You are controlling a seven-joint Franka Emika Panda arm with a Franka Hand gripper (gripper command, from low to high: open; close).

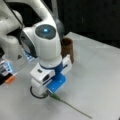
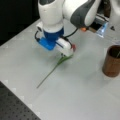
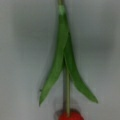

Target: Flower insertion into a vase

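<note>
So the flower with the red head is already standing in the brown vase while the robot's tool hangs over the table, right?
Not quite. The flower is not in the vase; it lies flat on the table, its leafy end under the tool. Both front views show this. The vase stands apart, and the tool is indeed low over the table.

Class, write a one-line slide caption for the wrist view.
Red-headed flower with two green leaves lying flat on the grey table.

This looks like a robotics lab: a bare grey table [image 1: 100, 75] fills both front views, a black perforated breadboard [image 2: 12, 105] (the optical-bench sort) sits at lower left, and black curtains [image 1: 95, 17] close off the upper right.
</note>
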